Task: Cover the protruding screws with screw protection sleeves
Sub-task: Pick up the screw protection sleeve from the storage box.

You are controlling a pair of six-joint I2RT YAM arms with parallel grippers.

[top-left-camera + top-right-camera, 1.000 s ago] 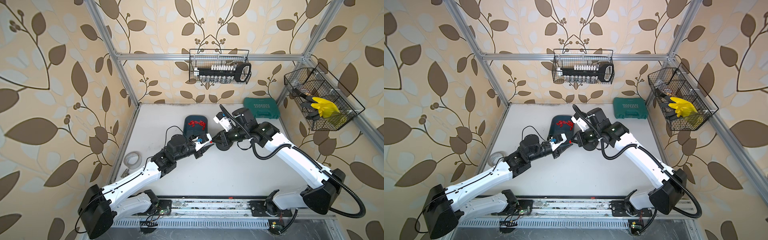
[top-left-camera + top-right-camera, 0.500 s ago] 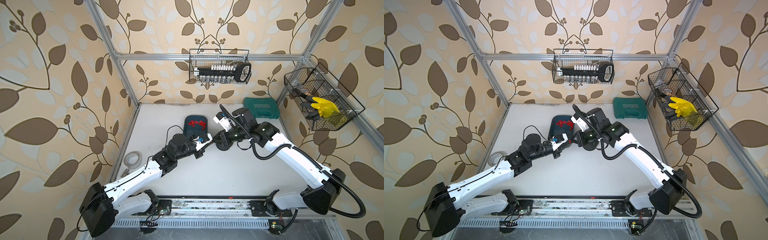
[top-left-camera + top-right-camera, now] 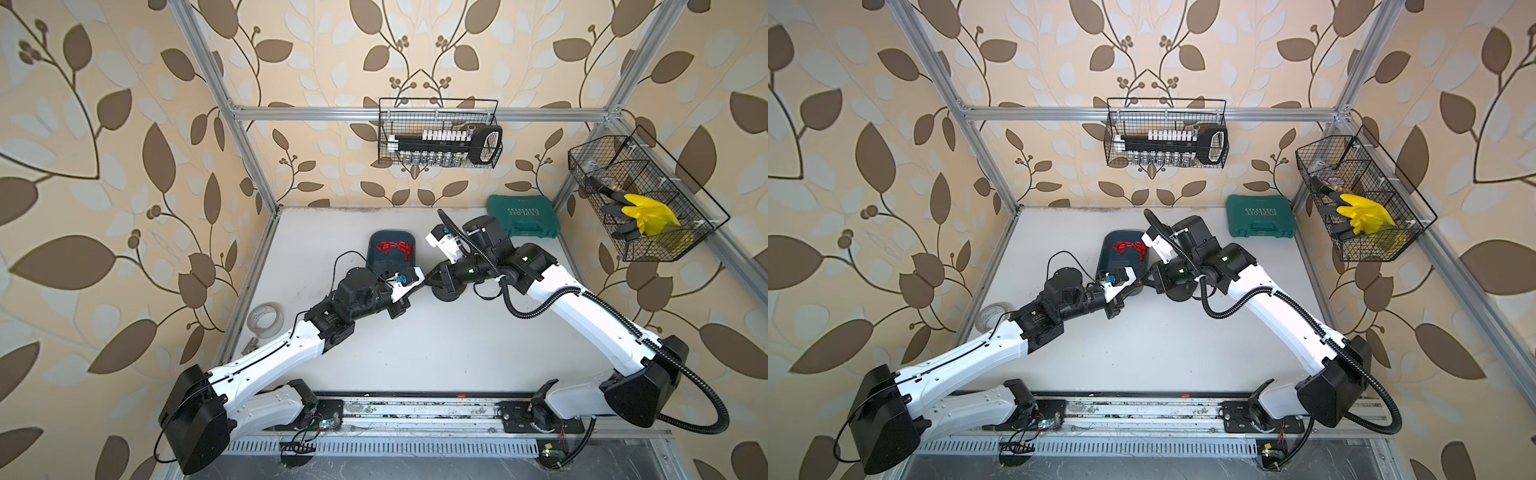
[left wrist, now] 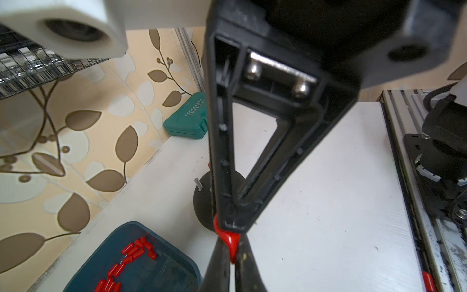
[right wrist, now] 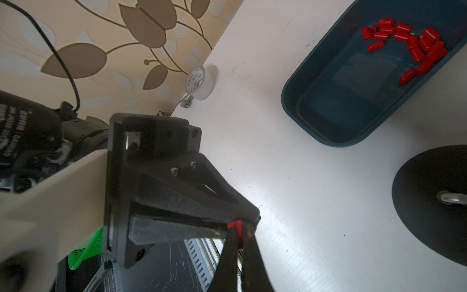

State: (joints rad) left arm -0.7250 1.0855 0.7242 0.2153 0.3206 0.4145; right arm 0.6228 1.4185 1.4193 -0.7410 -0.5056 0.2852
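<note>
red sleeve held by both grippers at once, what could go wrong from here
1. The red sleeve is pinched by the left gripper and the right gripper together; when one lets go it may twist or drop.
2. It looks squashed and bent, so it might not slide onto a bare screw.
3. Both grippers meet close to the black dome base; a lunge could nudge it.

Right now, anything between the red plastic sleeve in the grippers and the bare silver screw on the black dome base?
No loose object. Both the left gripper and right gripper pinch the red plastic sleeve; in the left wrist view the right gripper's black finger overlaps the black dome base beside the bare silver screw.
</note>
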